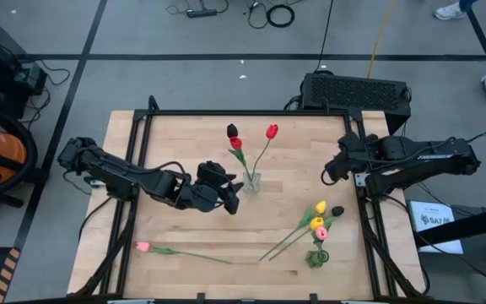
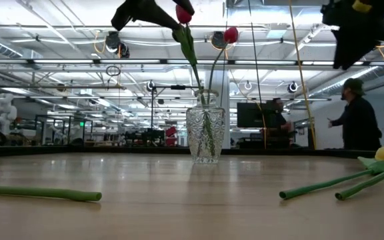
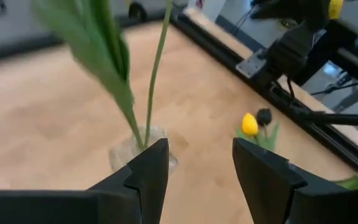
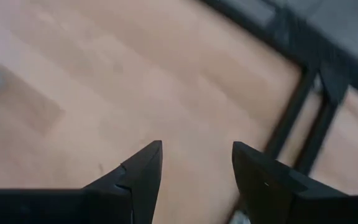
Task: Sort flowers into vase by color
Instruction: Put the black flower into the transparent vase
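Observation:
A clear glass vase (image 1: 250, 181) (image 2: 205, 133) stands mid-table and holds two red tulips (image 1: 272, 131) (image 2: 231, 35) and a black one (image 1: 232, 131) by their stems. My left gripper (image 1: 231, 201) (image 3: 199, 149) hovers part open just left of the vase (image 3: 126, 154), level with the stems (image 3: 157, 68). A pink tulip (image 1: 143, 247) lies flat near the front edge. Yellow tulips (image 1: 321, 207) (image 3: 248, 124) and a black one (image 1: 337, 211) lie to the right, by a pink one. My right gripper (image 1: 334, 167) (image 4: 196, 149) moves, part open, at the right edge.
Long green stems (image 1: 283, 242) (image 2: 332, 183) stretch across the table from the yellow heads toward the front. One pink tulip's stem (image 2: 39, 193) lies near the front left. A black frame (image 1: 226, 113) borders the table. People stand in the room beyond it.

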`<action>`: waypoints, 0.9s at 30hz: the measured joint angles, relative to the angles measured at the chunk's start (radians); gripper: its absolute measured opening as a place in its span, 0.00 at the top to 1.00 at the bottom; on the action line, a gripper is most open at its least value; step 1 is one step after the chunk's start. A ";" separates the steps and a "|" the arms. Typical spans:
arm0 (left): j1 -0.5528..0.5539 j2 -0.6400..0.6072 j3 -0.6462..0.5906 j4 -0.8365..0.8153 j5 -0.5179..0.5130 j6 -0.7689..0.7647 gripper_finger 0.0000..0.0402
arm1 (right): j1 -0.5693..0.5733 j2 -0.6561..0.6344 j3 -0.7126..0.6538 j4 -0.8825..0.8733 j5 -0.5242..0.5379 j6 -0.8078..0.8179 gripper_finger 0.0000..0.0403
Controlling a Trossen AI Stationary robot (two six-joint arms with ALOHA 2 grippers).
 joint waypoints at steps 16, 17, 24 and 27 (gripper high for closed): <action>-0.040 -0.002 -0.248 0.279 -0.010 0.165 0.54 | 0.064 -0.030 -0.150 -0.001 -0.345 0.437 0.54; -0.040 -0.009 -0.278 0.311 0.013 0.165 0.54 | 0.077 -0.035 -0.180 0.028 -0.376 0.481 0.54; -0.042 -0.147 -0.471 0.482 0.086 0.210 0.54 | 0.214 -0.044 -0.293 0.185 -0.479 0.812 0.54; -0.041 -0.262 -0.537 0.480 0.090 0.264 0.54 | 0.294 -0.041 -0.293 0.232 -0.473 0.970 0.54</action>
